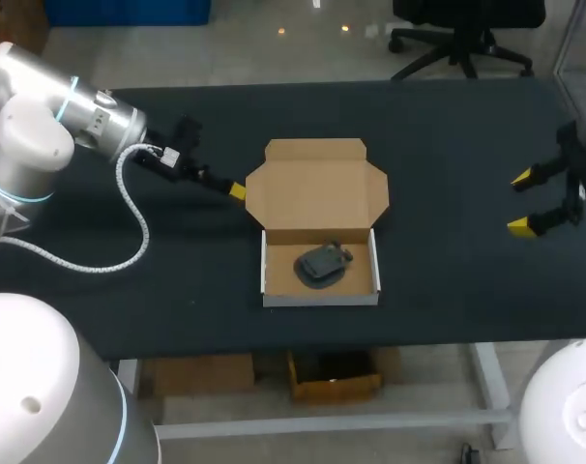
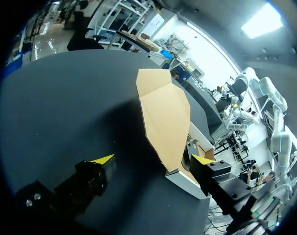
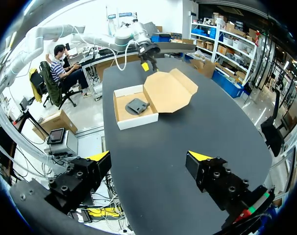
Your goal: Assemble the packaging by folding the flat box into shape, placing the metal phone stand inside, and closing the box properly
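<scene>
The cardboard box [image 1: 272, 286] sits mid-table, a white-sided tray with its brown lid [image 1: 317, 184] standing open and tilted up behind it. Inside the tray rests the dark grey phone stand [image 1: 323, 264]. My left gripper [image 1: 233, 188] is low at the lid's left edge. In the left wrist view this gripper [image 2: 153, 159] is open, with the lid [image 2: 163, 110] stretching ahead from between its fingers and neither finger touching it. My right gripper [image 1: 520, 202] hangs open and empty far off at the table's right side. In its own view the right gripper [image 3: 150, 156] faces the box [image 3: 120, 120] and stand [image 3: 137, 105] from a distance.
The black table [image 1: 448, 145] carries nothing else. A white coiled cable [image 1: 129, 208] from my left arm droops over the table's left part. Bare tabletop lies between the box and my right gripper.
</scene>
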Available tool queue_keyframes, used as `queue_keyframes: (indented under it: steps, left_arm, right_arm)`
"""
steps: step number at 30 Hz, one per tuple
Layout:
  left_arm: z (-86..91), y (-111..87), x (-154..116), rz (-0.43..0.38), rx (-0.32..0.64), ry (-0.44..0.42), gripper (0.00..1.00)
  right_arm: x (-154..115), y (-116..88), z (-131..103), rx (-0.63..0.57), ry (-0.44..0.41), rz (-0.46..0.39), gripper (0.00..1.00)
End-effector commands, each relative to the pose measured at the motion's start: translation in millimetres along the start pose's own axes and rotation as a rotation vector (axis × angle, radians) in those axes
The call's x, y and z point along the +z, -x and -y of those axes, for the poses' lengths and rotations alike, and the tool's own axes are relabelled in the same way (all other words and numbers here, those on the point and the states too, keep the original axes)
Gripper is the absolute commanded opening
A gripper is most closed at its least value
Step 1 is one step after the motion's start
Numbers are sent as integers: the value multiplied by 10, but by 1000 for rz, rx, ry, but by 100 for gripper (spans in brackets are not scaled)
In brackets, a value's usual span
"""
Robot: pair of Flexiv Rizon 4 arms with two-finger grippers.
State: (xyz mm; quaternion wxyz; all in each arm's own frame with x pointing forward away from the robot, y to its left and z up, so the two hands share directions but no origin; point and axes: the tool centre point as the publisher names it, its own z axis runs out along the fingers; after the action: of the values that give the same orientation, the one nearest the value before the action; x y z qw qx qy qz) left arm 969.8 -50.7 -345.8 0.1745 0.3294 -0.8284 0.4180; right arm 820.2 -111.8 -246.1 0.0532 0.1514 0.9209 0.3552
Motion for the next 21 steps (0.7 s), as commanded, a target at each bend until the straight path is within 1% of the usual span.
queue_keyframes:
  steps: [1, 5, 7, 11, 13, 17, 21]
  left_arm:
    - [51, 59, 132, -141, 0, 9, 100]
    - [81, 31, 221, -165, 0, 12, 100]
    - [97, 12, 257, -172, 5, 13, 98]
    - [124, -11, 325, -193, 5, 14, 98]
    - [134, -21, 358, -199, 5, 15, 96]
    - [149, -44, 391, -211, 4, 17, 87]
    - [162, -70, 417, -221, -2, 15, 84]
  right_arm:
    - [-14, -7, 4, -1, 3, -2, 100]
    - [-14, -7, 4, -1, 3, -2, 100]
    - [-14, -7, 4, -1, 3, -2, 100]
    - [-14, -7, 4, -1, 3, -2, 100]
    - [-14, -7, 4, -1, 3, -2, 100]
    - [-14, -7, 4, -1, 3, -2, 100]
    - [-15, 8, -1, -2, 0, -2, 100]
